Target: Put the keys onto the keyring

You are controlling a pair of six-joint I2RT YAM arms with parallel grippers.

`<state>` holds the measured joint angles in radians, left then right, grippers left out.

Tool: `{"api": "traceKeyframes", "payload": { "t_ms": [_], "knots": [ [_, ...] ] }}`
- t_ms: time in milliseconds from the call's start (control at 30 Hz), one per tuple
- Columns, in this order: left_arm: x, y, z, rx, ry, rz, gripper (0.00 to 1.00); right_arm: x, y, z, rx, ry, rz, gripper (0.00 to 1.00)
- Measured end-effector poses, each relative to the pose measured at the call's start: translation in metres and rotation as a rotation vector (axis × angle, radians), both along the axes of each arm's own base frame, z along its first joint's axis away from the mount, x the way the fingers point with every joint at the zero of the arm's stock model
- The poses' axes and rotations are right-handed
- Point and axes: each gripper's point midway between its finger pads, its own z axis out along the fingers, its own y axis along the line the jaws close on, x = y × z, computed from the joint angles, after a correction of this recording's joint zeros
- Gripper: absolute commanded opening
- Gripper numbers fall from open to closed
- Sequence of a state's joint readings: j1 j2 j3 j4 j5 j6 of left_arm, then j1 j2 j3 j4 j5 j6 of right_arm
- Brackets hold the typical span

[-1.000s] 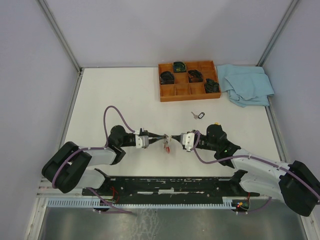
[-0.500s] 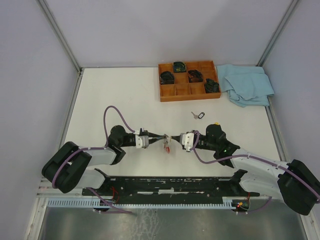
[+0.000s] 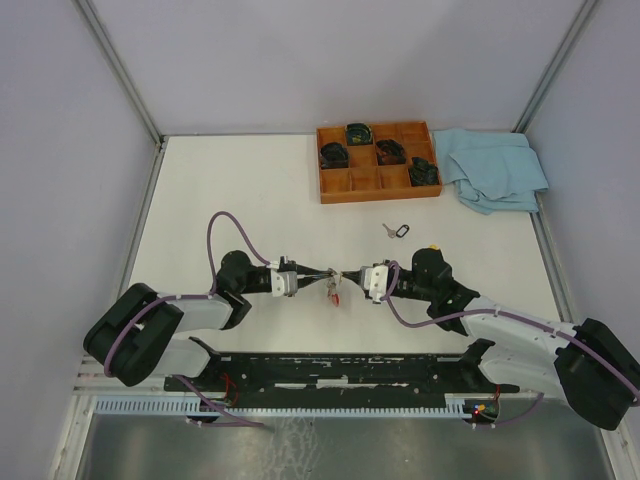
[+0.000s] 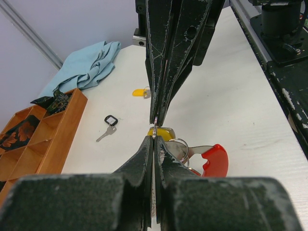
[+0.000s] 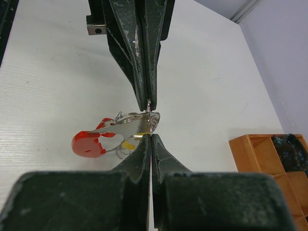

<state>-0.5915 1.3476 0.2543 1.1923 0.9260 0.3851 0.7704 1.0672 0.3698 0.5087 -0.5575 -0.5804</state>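
Well short of the tray [image 3: 362, 181], your left tool [image 3: 322, 273] and right tool [image 3: 347, 273] clench tip to tip on the keyring [image 4: 211, 159]; one silver key [image 4: 139, 91] lies loose nearer the tray, not yet threaded.
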Motion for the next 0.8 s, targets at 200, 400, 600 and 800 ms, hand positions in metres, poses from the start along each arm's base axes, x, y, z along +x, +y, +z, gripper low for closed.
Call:
{"api": "traceKeyframes", "payload": {
  "t_ms": [200, 400, 600, 800],
  "knots": [
    [0.0000, 0.0000, 0.0000, 0.000, 0.000, 0.000, 0.03, -0.0001, 0.0003, 0.0008, 0.003, -0.002, 0.002, 0.01],
    [0.0000, 0.0000, 0.0000, 0.000, 0.000, 0.000, 0.03, -0.0001, 0.0010, 0.0016, 0.007, -0.003, 0.004, 0.01],
    [-0.0004, -0.0003, 0.0000, 0.000, 0.000, -0.002, 0.03, 0.0000, 0.0023, 0.0009, 0.009, 0.004, 0.007, 0.01],
    [-0.0019, -0.0013, 0.0000, 0.000, 0.000, -0.006, 0.03, 0.0006, 0.0034, 0.0039, 0.018, -0.002, 0.008, 0.01]
  ]
}}
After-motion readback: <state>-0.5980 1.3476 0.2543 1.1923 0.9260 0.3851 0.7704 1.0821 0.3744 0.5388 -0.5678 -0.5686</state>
